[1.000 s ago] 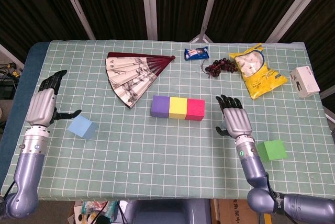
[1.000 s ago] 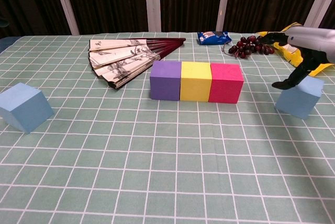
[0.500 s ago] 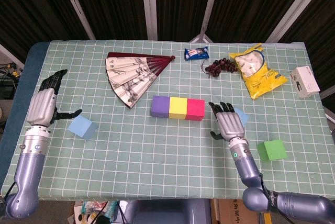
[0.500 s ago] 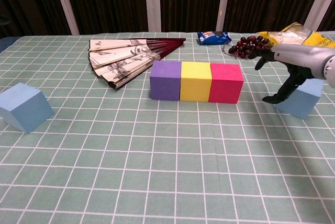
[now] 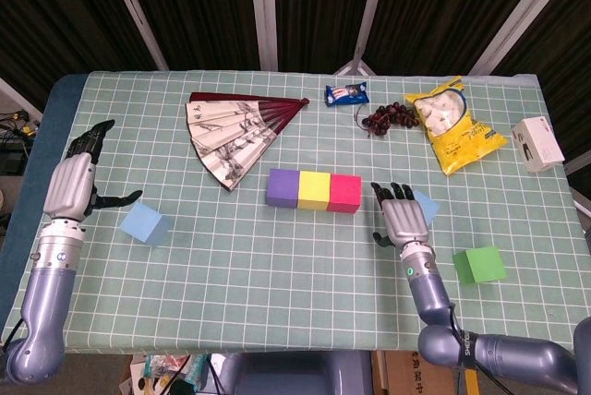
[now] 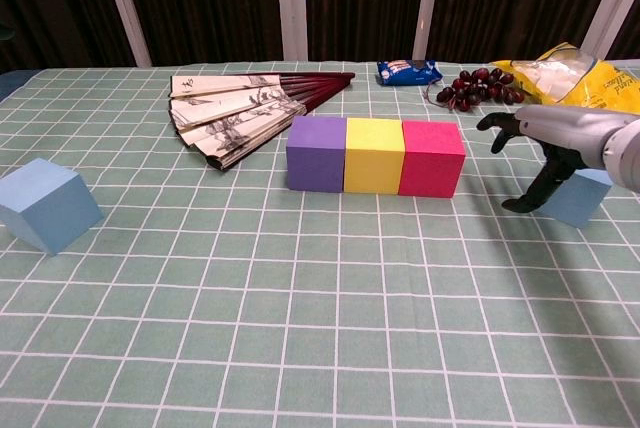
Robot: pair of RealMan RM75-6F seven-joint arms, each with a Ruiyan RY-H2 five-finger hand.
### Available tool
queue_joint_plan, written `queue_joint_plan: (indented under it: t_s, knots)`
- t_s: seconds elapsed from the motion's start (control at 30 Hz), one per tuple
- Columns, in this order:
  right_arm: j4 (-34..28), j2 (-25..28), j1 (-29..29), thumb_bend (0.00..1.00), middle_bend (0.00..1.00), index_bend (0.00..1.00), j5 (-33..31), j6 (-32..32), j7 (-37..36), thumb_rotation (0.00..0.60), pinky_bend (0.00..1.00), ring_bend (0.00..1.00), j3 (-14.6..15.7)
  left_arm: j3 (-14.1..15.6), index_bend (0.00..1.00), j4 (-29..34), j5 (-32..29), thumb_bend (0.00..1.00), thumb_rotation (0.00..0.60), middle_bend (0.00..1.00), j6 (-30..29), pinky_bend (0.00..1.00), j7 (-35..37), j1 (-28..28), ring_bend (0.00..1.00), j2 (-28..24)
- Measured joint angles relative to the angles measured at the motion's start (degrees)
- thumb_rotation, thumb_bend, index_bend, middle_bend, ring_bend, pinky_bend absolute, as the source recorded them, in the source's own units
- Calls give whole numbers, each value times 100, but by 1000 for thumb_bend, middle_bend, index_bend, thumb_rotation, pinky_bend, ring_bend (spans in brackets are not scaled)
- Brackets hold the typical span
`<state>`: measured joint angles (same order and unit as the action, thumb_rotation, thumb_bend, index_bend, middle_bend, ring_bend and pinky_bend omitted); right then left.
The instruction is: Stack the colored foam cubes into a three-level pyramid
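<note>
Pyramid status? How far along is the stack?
Done: the base row, purple cube, yellow cube and pink cube side by side. In hand: nothing yet; the right hand is open over a light blue cube. Left: both upper levels. Another light blue cube sits by the open left hand, and a green cube lies loose.

A green checked tablecloth (image 5: 277, 257) covers the table before dark curtains (image 5: 203, 7).

A pale green cloth with a white grid covers the worktop (image 5: 277, 266). At its middle sit a purple cube (image 5: 283, 187), a yellow cube (image 5: 313, 190) and a pink cube (image 5: 344, 193). A light blue cube (image 5: 146, 224) lies left, a green cube (image 5: 478, 265) near right, and a dark red fan (image 5: 235, 132) with ink-painted cream leaves far.
</note>
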<state>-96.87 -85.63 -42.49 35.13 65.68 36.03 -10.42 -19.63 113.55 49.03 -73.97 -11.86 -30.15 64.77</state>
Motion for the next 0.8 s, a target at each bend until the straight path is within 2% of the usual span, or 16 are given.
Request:
queue_joint_plan:
  t_s: [0.37,0.8]
  knots:
    - [190,-361,-94,307,213,0,45,-43,-61,600,0,11,-82,-6,0,15,10,67,600,41,-5,33,36,11,62,-24]
    - [283,-388,-91,307,211,0,75,11,-65,600,0,11,-136,1,0,-13,-9,66,600,41,2,33,35,-3,62,-1]
